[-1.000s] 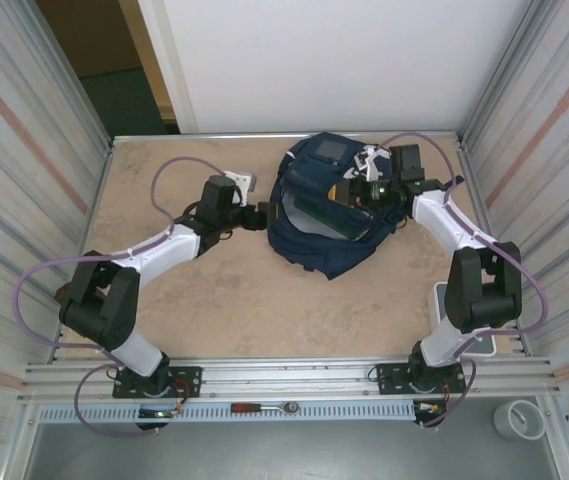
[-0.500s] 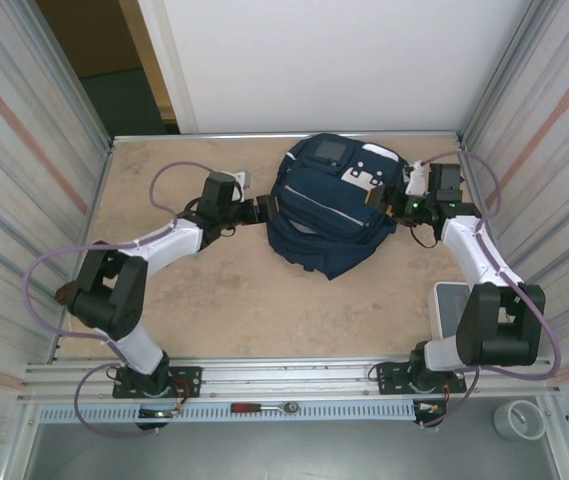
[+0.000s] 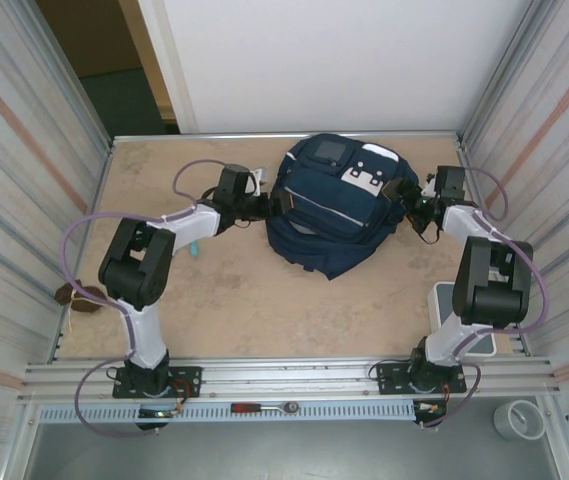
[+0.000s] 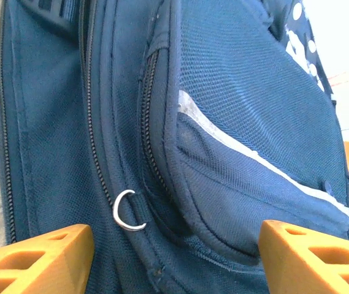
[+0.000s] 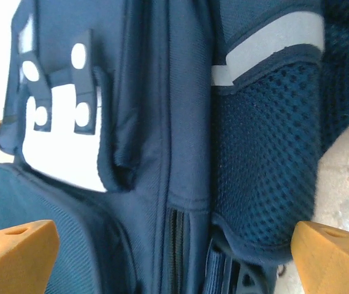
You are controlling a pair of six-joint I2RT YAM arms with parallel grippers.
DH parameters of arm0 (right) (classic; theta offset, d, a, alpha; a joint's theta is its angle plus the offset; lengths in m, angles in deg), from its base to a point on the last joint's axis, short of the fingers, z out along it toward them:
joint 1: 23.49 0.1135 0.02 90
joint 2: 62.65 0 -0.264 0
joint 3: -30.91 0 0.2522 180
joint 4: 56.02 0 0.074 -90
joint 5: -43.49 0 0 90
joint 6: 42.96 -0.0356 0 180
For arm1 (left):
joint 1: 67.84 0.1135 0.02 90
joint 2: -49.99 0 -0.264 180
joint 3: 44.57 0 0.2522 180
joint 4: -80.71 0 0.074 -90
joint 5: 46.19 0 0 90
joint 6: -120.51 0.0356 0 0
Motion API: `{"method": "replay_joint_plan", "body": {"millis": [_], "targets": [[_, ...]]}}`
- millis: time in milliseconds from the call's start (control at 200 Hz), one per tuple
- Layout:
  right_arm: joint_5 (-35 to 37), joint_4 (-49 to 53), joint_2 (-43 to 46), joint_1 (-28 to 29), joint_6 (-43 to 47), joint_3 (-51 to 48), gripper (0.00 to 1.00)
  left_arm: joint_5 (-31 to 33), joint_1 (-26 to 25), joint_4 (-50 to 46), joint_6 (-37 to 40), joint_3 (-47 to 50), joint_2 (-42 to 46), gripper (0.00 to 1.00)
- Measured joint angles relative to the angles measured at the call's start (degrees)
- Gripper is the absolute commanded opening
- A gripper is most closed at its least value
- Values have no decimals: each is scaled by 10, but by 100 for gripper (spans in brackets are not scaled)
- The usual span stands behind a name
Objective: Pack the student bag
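tan tabletop (image 3: 214, 300) holds the student bag (image 3: 329, 215) lengthwise near-to-far, top near; left claw (image 3: 267, 208), right claw (image 3: 406, 203) wide

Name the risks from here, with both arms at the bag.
1. The left gripper, open near the zip ring, could close on loose fabric of the student bag instead of the ring.
2. The right gripper, open at the mesh side pocket, could snag a finger in the mesh.
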Motion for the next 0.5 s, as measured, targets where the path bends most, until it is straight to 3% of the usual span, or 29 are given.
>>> {"method": "replay_joint_plan", "body": {"millis": [296, 501], "targets": [[-7, -10, -58, 41, 0, 52, 84, -4, -33, 18, -1, 21, -5, 64], [8, 5, -122, 74, 20, 130, 75, 30, -102, 7, -4, 74, 19, 66]]}}
